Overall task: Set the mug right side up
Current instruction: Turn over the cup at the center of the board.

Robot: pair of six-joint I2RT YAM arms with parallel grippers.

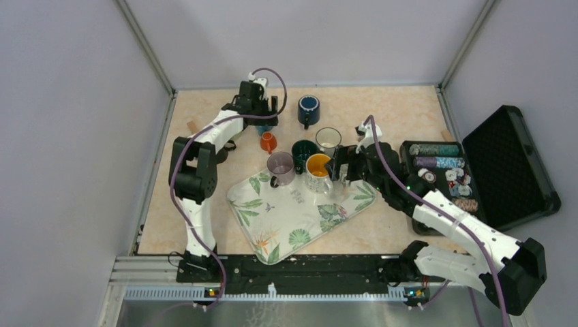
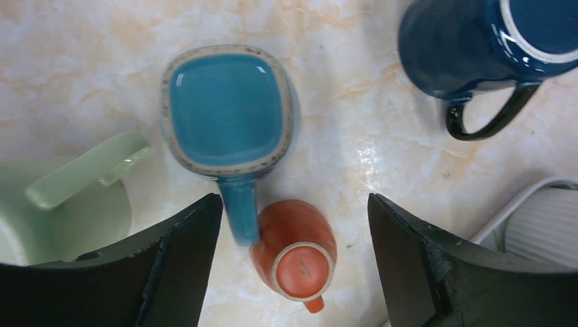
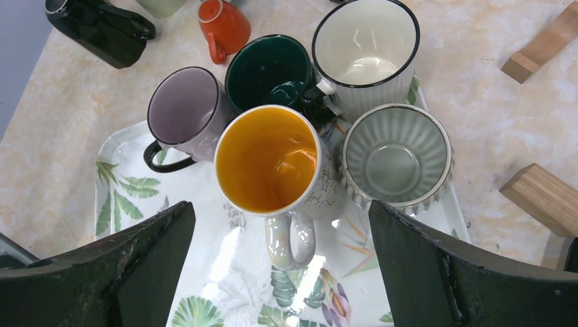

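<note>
Left wrist view: small orange ceramic mug (image 2: 296, 245) base up on marble-look tabletop (image 2: 354, 150), unglazed foot ring facing camera, touching handle of teal square-rimmed mug (image 2: 228, 109). Left gripper (image 2: 293, 211) above it, jaws spread wide, nothing held.

Overhead view: same orange mug just beyond far-left corner of leaf-print tray (image 1: 293, 225); teal mug mostly hidden under left wrist.

Right wrist view only: right gripper (image 3: 281, 211) spread wide, empty, over upright mugs clustered on tray, yellow-lined mug (image 3: 269, 160) nearest.

Pale green mug (image 2: 68, 197) cut off at frame edge. Orange mug's handle visible.
</note>
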